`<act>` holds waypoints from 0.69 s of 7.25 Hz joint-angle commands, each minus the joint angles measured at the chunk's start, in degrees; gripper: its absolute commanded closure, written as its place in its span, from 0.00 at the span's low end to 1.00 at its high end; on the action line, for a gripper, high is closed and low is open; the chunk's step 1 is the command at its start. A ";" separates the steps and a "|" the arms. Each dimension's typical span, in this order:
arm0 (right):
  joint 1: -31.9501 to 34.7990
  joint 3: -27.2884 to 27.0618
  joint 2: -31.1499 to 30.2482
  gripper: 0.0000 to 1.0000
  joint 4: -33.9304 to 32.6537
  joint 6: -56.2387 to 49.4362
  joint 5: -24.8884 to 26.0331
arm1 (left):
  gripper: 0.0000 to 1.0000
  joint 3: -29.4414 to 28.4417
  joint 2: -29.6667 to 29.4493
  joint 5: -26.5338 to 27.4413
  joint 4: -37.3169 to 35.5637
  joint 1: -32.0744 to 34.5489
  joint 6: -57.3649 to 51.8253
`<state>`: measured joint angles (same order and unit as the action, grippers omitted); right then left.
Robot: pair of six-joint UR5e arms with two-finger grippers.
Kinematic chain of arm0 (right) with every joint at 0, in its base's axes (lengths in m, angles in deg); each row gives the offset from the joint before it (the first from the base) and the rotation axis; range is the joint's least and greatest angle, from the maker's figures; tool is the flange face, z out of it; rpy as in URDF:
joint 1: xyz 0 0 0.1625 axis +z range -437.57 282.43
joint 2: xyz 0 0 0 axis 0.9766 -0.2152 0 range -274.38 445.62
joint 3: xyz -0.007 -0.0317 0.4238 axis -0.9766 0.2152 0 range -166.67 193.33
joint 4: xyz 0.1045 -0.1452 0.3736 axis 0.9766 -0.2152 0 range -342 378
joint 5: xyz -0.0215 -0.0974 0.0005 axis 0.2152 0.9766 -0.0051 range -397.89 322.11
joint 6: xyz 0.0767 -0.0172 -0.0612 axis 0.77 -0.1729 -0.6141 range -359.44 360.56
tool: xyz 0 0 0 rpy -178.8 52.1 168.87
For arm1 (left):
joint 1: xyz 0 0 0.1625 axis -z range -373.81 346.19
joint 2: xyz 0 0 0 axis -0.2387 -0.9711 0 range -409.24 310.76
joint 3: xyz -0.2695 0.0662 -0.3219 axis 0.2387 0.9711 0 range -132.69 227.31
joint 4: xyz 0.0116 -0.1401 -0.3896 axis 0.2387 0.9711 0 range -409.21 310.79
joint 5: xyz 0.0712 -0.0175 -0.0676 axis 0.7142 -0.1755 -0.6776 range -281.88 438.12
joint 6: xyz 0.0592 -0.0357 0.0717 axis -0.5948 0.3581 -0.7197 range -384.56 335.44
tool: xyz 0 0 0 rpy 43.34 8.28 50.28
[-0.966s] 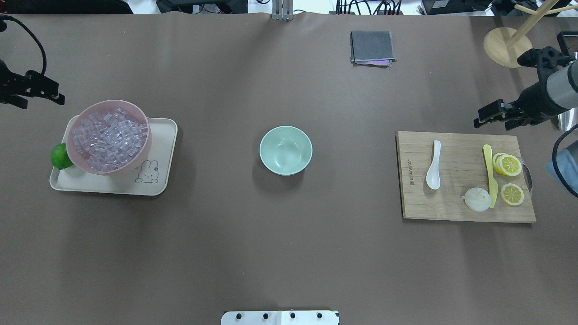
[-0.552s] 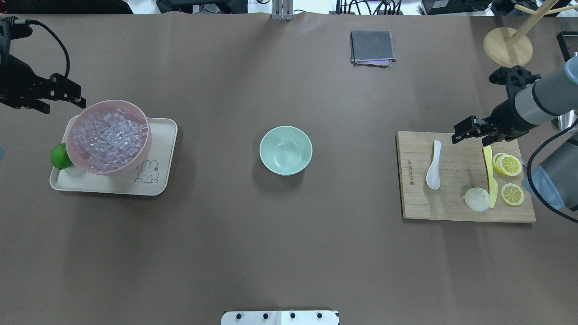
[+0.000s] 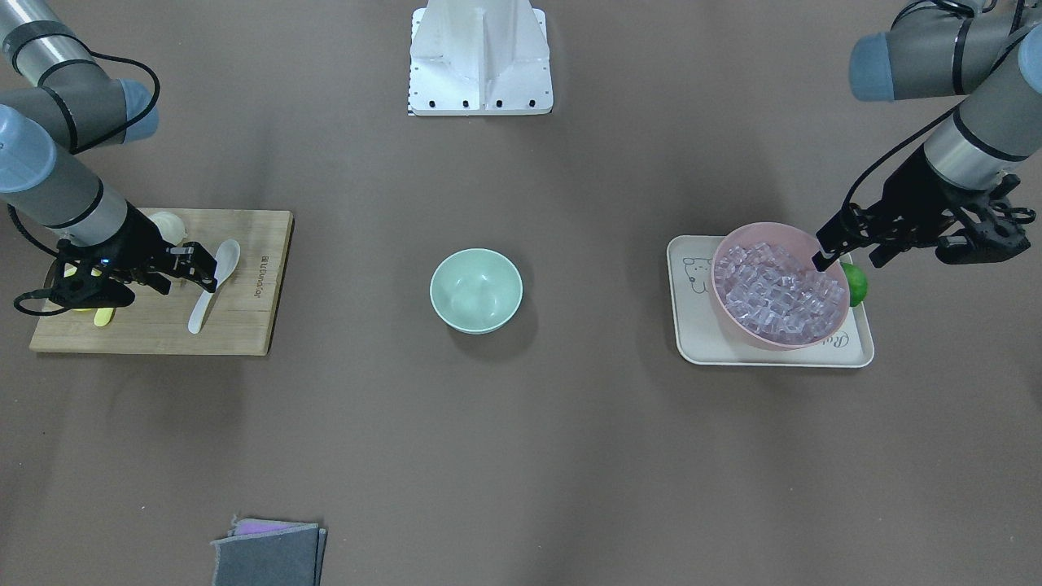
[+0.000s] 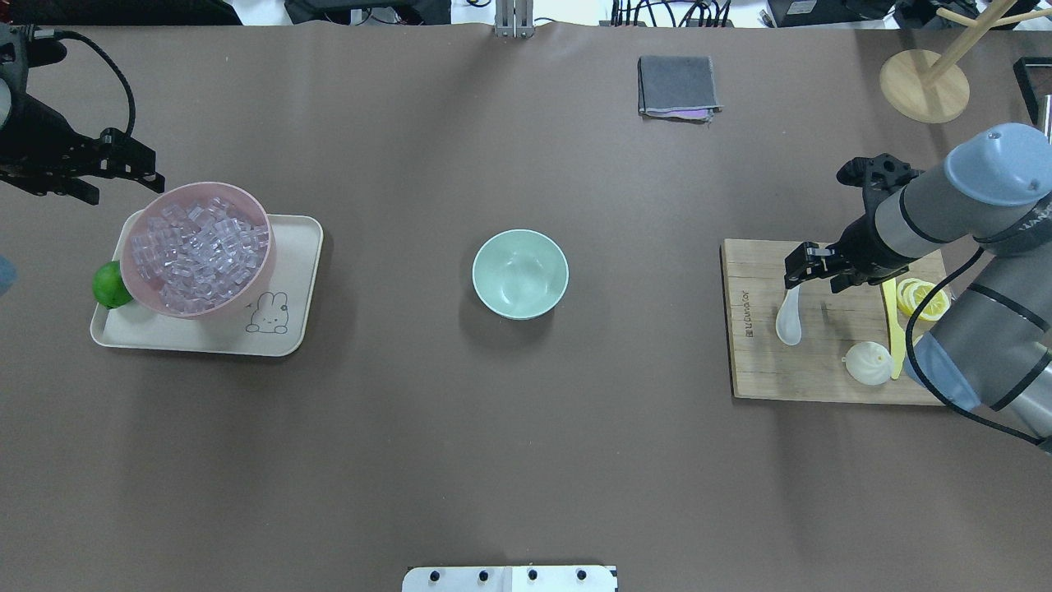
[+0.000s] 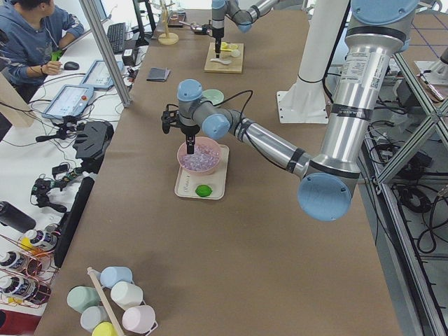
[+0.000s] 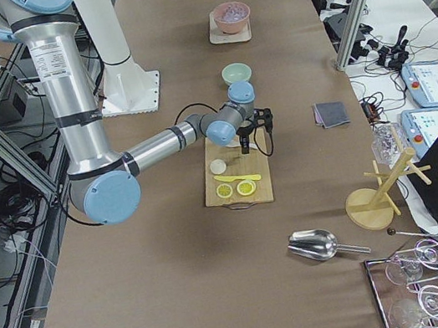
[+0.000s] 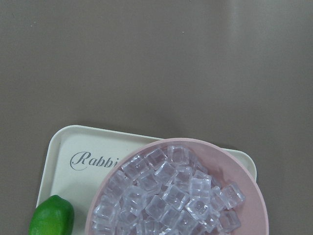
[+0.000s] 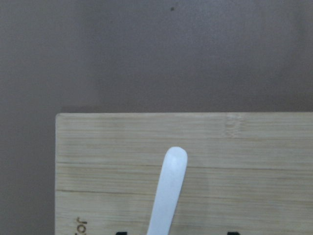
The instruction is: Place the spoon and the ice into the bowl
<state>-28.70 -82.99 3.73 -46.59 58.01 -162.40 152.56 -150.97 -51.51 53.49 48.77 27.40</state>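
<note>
The white spoon (image 4: pixel 788 319) lies on the wooden cutting board (image 4: pixel 756 362), handle pointing away from the robot. My right gripper (image 4: pixel 814 271) is open and hovers over the spoon's handle (image 8: pixel 168 191), which lies between the two fingertips in the right wrist view. The mint-green bowl (image 4: pixel 520 274) stands empty at the table's middle and also shows in the front view (image 3: pixel 476 290). The ice (image 4: pixel 197 247) fills a pink bowl (image 4: pixel 260 271) on the left. My left gripper (image 4: pixel 119 187) is open and empty, above the pink bowl's far left rim. The ice also shows in the left wrist view (image 7: pixel 171 196).
The pink bowl sits on a cream tray (image 4: pixel 279 337) with a lime (image 4: pixel 109 284) beside it. On the board are a yellow knife (image 4: pixel 896 337), lemon slices (image 4: pixel 914 298) and a white round piece (image 4: pixel 868 363). A grey cloth (image 4: pixel 677 85) and a wooden stand (image 4: pixel 923 85) are at the far side.
My right gripper has moved left from the table's right edge to over the spoon's handle. My left gripper has moved right towards the pink bowl's rim.
</note>
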 commanded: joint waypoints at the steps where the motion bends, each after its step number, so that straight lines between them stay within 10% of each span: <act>1: -2.02 0.52 0.33 0.35 0.00 1.44 1.63 | 0.08 -0.05 0.04 0.00 -0.05 0.00 -0.02; 3: -2.47 2.18 2.25 0.47 -0.09 2.57 1.81 | 0.08 -0.05 0.04 0.00 -0.05 0.00 -0.02; 5: -2.56 2.54 2.62 1.00 -0.09 2.59 1.47 | 0.08 -0.05 -0.04 0.00 -0.05 0.00 -0.02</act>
<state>-31.17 -80.80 6.05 -46.70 60.49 -160.73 152.52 -150.94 -51.51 53.45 48.77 27.39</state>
